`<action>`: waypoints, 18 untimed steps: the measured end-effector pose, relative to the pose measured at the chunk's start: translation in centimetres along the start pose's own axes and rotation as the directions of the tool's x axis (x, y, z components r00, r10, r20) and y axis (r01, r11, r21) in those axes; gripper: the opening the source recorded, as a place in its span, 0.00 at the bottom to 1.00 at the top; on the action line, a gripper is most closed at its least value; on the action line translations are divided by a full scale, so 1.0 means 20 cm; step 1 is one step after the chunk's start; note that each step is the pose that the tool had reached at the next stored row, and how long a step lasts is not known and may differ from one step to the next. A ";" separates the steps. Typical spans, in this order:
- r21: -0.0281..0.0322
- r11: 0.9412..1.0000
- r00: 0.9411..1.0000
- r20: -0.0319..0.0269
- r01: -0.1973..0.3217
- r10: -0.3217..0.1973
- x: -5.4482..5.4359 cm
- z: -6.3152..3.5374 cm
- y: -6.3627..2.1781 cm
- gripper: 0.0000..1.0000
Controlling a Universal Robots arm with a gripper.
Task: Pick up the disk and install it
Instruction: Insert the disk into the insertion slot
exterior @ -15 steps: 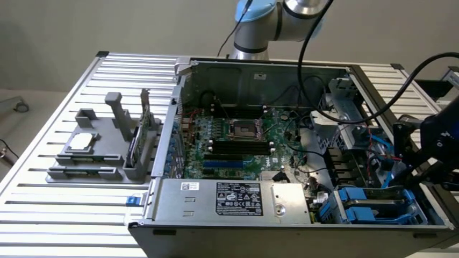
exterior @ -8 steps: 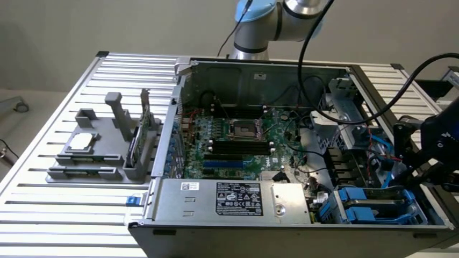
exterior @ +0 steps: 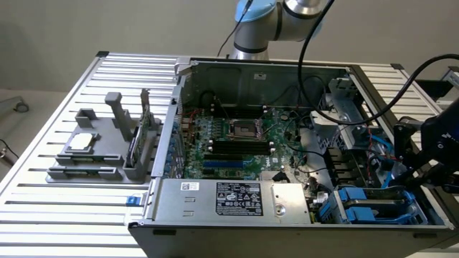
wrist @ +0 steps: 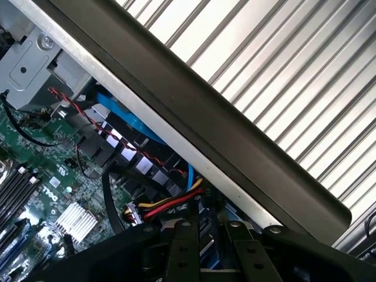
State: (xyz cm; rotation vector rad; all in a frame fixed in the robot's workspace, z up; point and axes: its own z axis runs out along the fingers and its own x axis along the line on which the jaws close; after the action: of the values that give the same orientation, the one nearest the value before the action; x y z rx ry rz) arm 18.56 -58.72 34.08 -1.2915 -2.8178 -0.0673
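Note:
The disk (exterior: 378,205), a silver-grey slab framed by blue plastic, lies in the drive bay at the near right corner of the open computer case (exterior: 251,72) in the exterior view. My dark gripper (exterior: 424,171) hangs just above and to the exterior view's right of it, over the case's right wall. Whether it touches the disk is hidden. In the wrist view the black gripper body (wrist: 205,254) shows with a bit of blue plastic (wrist: 207,242) in its middle, above the case's dark side wall (wrist: 235,147).
A grey power supply box with a sticker (exterior: 237,199) fills the case's near side, with the green motherboard (exterior: 237,142) behind it. A grey fixture holding a small silver chip (exterior: 81,141) stands on the slatted table (exterior: 43,207) at the exterior view's left. Black cables (exterior: 310,70) hang over the case.

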 end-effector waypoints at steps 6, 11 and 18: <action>0.016 1.000 1.000 0.012 -0.001 0.000 0.00 0.016 0.000 0.24; 0.033 0.999 1.000 0.006 -0.002 0.002 0.00 0.020 0.004 0.24; 0.050 0.999 1.000 -0.009 -0.007 0.008 0.03 0.004 0.022 0.24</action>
State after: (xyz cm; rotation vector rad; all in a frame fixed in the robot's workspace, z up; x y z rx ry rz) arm 18.54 -58.02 34.05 -1.2880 -2.7883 -0.0029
